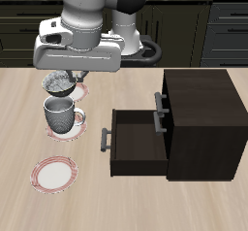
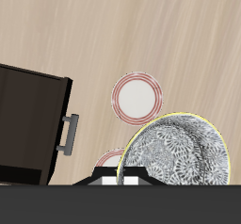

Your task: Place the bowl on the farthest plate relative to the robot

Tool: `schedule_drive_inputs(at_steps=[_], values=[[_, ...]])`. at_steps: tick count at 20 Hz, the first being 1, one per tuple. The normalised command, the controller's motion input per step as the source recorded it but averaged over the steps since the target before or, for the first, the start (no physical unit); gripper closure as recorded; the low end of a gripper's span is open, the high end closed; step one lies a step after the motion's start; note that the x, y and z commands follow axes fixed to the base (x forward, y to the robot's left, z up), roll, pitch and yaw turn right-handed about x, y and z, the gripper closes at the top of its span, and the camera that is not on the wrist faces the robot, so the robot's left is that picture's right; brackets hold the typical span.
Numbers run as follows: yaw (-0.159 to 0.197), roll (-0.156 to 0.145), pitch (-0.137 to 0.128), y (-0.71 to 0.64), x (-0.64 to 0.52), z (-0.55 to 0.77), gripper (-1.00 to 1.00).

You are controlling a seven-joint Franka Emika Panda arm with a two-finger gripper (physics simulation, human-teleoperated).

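Gripper (image 1: 60, 77) closed on bowl (image 1: 59, 81)

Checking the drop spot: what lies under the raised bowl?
Under the bowl, held in the claw, stands a grey mug on one plate. Another plate's rim shows behind; the rest is covered.

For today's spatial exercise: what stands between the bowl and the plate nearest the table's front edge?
Exterior view: a mug on another plate stands between bowl and front plate.
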Motion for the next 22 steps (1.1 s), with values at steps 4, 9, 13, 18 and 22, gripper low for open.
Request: schedule_drive_inputs(at_steps=[4,9,13,18,22], values=[[-0.002,-0.004,-0.007,0.01,0.22,0.03,1.00],[0.003,0.017,-0.007,-0.06,0.25,0.08,1.00],[0.006,0.011,0.004,-0.15,0.24,0.00,1.00],[-0.024,0.041,0.014,-0.18,0.22,0.00,1.00],[-0.023,0.072,-0.010,-0.12,0.11,0.02,1.00]])
